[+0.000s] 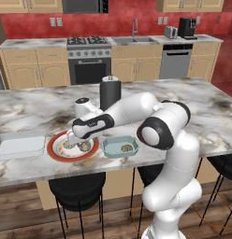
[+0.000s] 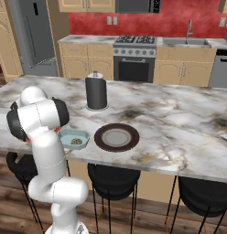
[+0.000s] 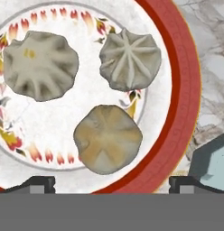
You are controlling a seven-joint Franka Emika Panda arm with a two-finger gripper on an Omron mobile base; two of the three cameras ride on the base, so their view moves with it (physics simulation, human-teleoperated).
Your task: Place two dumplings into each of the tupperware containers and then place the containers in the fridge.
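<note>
The gripper (image 1: 76, 141) hangs over the red-rimmed plate (image 1: 56, 151) on the marble tabletop (image 1: 183, 107), its fingers (image 3: 40, 184) spread wide with nothing between them. In the hand view three dumplings lie on that plate: a grey one (image 3: 40, 65) at about 10 o'clock, a pale pleated one (image 3: 130, 59) at about 1 o'clock, and a tan one (image 3: 108, 138) at about 6 o'clock, nearest the fingertips and lying between them. None of the three touches another.

Just beside the plate, at its 3 o'clock in the left base view, sits the light blue container (image 1: 119, 146) with one dumpling (image 1: 127, 148) inside. At the plate's 9 o'clock lies the flat white container (image 1: 19, 144).

In the right base view a dark brown plate (image 2: 116, 137) lies right of the blue container, a dark canister (image 2: 96, 93) stands behind them, and the grey fridge (image 2: 32, 36) stands at 11 o'clock across the kitchen.
</note>
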